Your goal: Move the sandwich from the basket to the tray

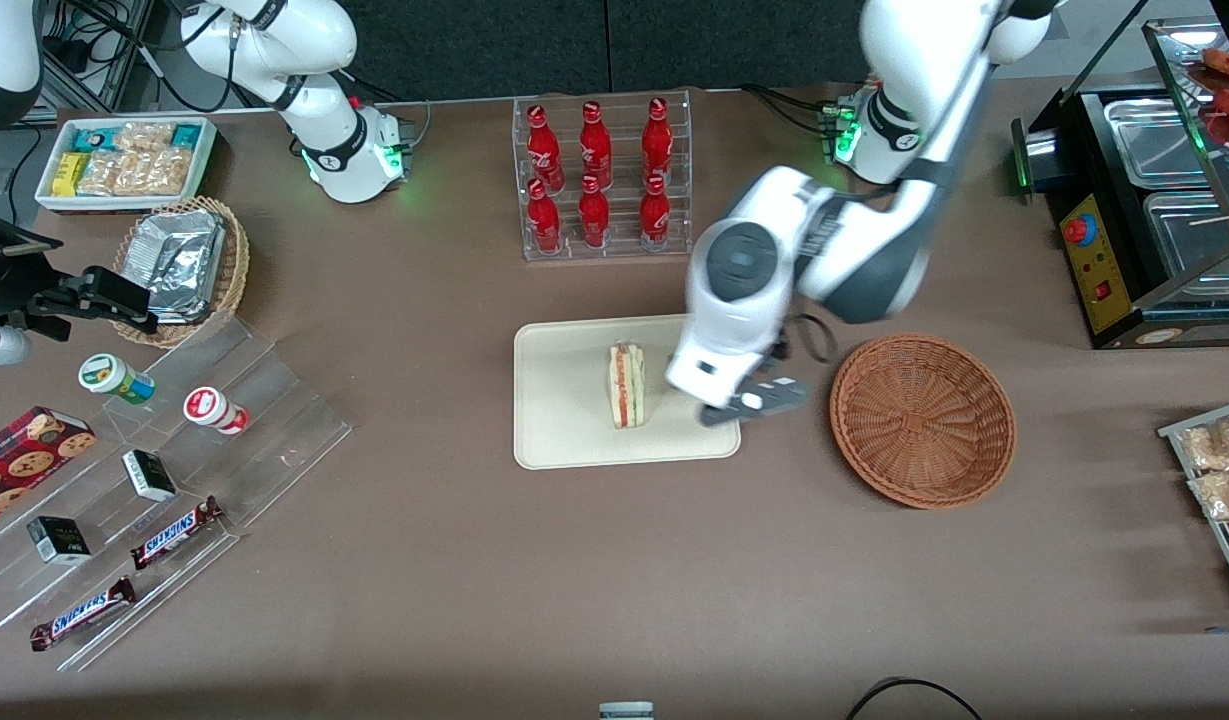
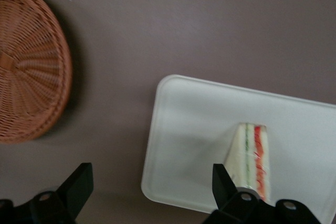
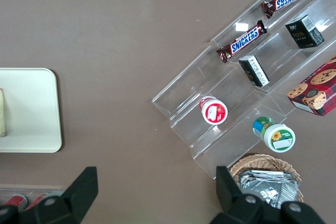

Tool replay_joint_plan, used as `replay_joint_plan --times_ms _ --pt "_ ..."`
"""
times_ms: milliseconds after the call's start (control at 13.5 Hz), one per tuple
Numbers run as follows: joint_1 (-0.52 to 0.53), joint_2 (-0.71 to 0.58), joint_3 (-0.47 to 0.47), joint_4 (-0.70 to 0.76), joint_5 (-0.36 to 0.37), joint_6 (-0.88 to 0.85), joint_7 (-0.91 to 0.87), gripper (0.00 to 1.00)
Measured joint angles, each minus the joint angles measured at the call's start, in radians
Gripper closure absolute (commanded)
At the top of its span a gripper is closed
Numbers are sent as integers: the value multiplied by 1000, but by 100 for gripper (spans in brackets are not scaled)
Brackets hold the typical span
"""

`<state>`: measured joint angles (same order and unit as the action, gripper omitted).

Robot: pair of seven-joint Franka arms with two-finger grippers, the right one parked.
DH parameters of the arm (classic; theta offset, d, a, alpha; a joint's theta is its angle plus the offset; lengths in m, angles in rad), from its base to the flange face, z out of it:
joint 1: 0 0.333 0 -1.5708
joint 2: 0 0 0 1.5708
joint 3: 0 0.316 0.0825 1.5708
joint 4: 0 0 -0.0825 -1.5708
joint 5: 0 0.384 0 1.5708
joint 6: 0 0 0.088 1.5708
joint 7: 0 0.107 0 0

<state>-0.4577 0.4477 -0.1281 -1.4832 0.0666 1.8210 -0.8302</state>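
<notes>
Gripper [image 1: 752, 402]: left arm's, above the tray's edge nearest the basket, between sandwich and basket. Fingers [image 2: 77, 182] spread wide, holding nothing.

Sandwich [image 1: 627, 386]: triangular wedge, standing on the tray [image 1: 564, 440] near its middle, red-orange filling stripe showing along the cut face. Apart from the fingers in the wrist view; appears released.

Basket [image 1: 922, 420]: reddish-brown wicker, round, nothing visible in it, just beside the tray toward the working arm's end of the table.

Status, by judgement: placement looks complete; only the arm's withdrawal would remain.

Risks, by judgement: the wedge stands on a narrow base, so a finger sweeping sideways at low height could tip it or push it toward the rim. A low retreat toward the basket could clip the wicker rim and shift it.

Surface: brown table [image 1: 454, 560], matte, flat.

Surroundings: clear rack of red bottles [image 1: 602, 175] farther from the front camera than the tray; stepped acrylic shelf [image 1: 174, 480] with snack bars and small cartons toward the parked arm's end; smaller basket of foil packets [image 1: 182, 268] and a white bin of snacks [image 1: 124, 160] there too; a black appliance [image 1: 1144, 200] toward the working arm's end.
</notes>
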Motion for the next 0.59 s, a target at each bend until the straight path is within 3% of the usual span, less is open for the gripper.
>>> replay_joint_plan --times_ms 593 --pt "241 -146 0 -59 -71 -154 339 0"
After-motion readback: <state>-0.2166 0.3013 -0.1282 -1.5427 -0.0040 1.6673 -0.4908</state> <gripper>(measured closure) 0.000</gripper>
